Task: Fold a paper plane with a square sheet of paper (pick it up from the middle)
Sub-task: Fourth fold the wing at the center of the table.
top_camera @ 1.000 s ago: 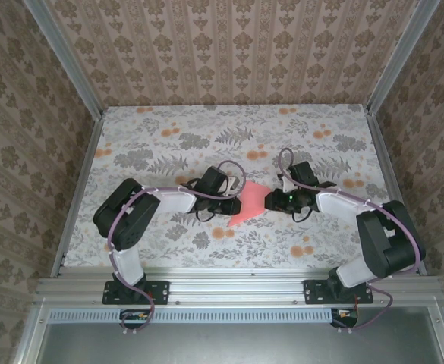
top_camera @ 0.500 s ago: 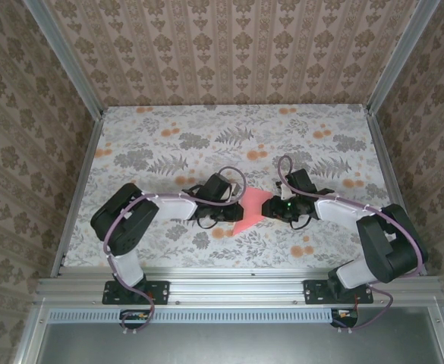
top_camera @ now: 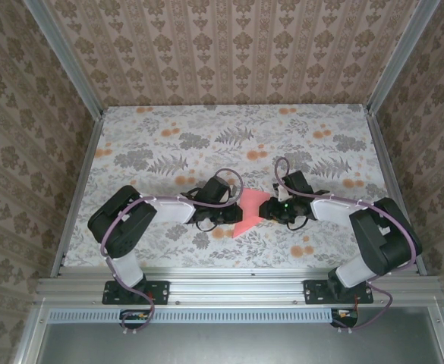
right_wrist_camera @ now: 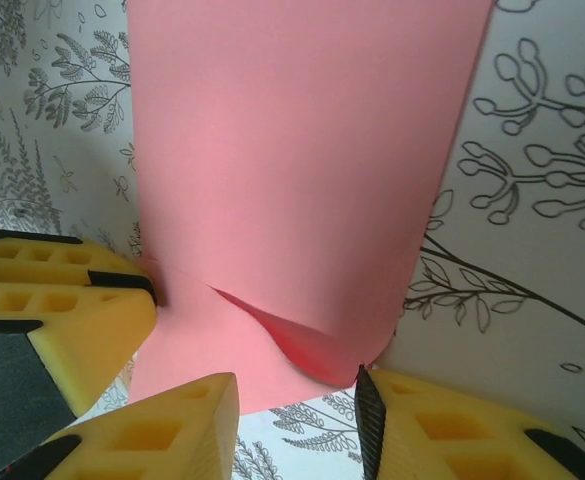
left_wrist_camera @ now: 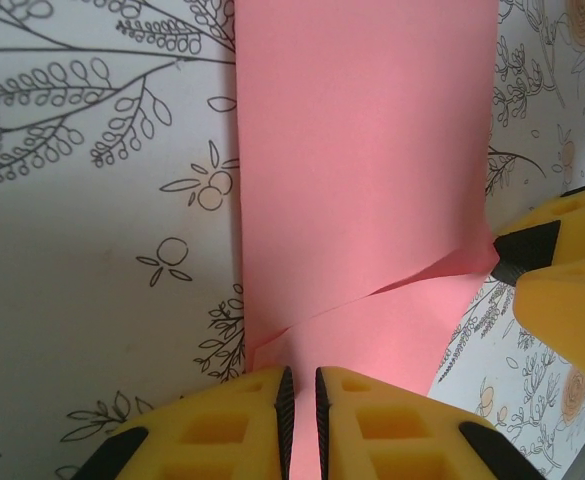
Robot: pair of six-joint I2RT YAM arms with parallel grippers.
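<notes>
Square sheet of paper (top_camera: 248,212): was found partly folded at mid-counter (top_camera: 168,144). Left hand (left_wrist_camera: 300,400) was clenched on one edge; right hand (right_wrist_camera: 292,410) was left released astride the opposite edge. Both had been drawn closer together within the last second; the fold was judged underway.

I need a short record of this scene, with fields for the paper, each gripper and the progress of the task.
paper: salmon-pink sheet, partly folded, with a slanted crease, between both grippers above the flowered table
left gripper: shut on one edge of the sheet
right gripper: jaws apart around the opposite edge
progress: folding unfinished
</notes>
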